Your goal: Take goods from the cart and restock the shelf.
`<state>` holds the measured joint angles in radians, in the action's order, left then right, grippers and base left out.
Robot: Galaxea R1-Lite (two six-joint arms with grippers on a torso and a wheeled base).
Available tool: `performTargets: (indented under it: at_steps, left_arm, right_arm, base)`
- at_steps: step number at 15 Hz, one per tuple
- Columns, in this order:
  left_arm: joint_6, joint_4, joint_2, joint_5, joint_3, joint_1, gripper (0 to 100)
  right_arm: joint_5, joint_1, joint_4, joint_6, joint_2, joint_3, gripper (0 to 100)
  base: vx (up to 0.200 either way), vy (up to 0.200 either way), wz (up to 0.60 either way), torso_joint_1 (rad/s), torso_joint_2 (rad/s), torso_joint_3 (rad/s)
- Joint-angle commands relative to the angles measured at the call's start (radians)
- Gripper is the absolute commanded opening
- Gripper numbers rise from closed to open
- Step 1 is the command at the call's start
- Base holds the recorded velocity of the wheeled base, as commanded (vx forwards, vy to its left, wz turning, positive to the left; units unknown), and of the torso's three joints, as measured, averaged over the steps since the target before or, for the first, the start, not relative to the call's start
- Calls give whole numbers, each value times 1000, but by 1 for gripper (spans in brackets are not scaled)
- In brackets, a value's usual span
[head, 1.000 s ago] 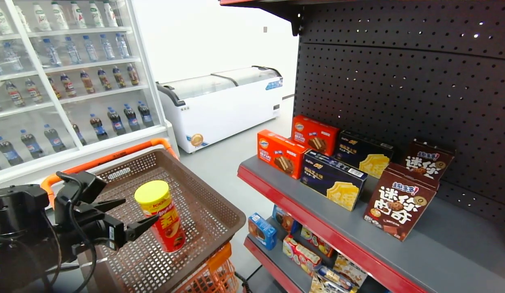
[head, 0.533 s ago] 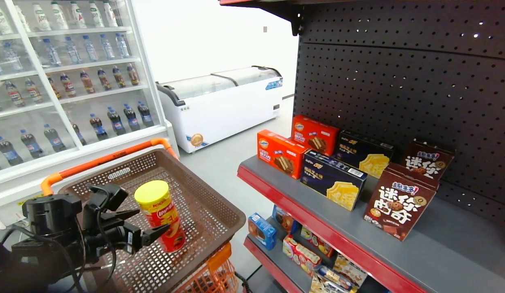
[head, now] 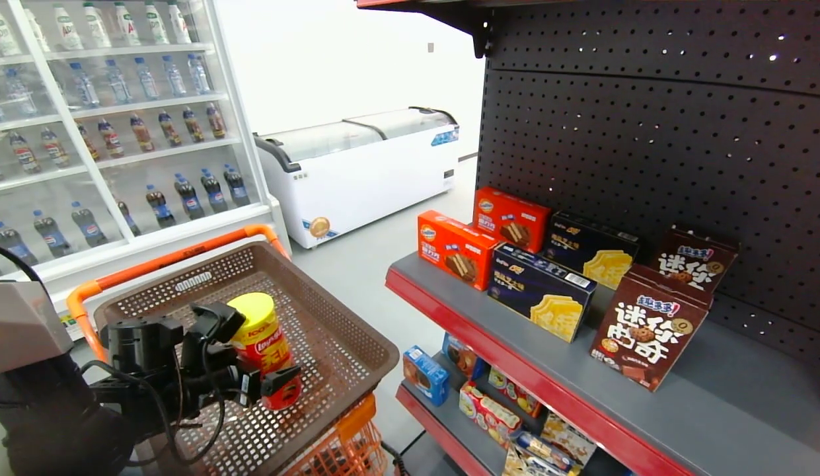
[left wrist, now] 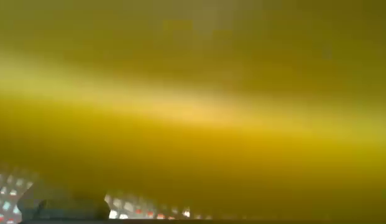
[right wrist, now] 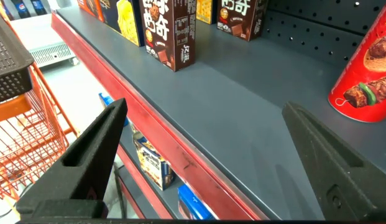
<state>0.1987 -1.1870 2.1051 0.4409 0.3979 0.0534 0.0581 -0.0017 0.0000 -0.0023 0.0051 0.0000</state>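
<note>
A red chip canister with a yellow lid [head: 261, 337] stands upright in the brown basket [head: 357, 330] on the orange cart. My left gripper [head: 258, 348] is open, one finger on each side of the canister's body. Up close in the left wrist view, the yellow canister [left wrist: 193, 112] sits right against the camera. My right gripper [right wrist: 205, 112] hangs open over the grey shelf [right wrist: 242, 106], nothing between its fingers. A second red canister [right wrist: 367, 68] stands on that shelf, beyond one finger.
Orange boxes [head: 456, 250], dark blue boxes [head: 540, 291] and brown boxes [head: 647, 327] line the shelf [head: 515, 344] against the pegboard. More snacks [head: 489, 410] fill the lower shelf. A drinks fridge [head: 106, 132] and a chest freezer [head: 363, 165] stand behind the cart.
My left arm has moved forward into the basket, so its open fingers now straddle the canister instead of standing short of it. The canister and shelf goods have not moved.
</note>
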Motion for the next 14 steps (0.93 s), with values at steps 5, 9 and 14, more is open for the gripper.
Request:
performTargets:
  at_steps: [5,9,14]
  left_arm:
    - [18,-13,35,-2,82,3,0]
    - [48,-19,-62,-39,78,3,0]
    - [50,69,-341,-39,45,-7,0]
  right_arm:
    - [0,0,0,-1,-1,0,100]
    - [0,0,0,-1,-1,0,100]
    - [0,0,0,-1,1,0,100]
  base:
    - [0,0,0,0,0,0]
    - [0,0,0,0,0,0]
    - [0,0,0,0,0,0]
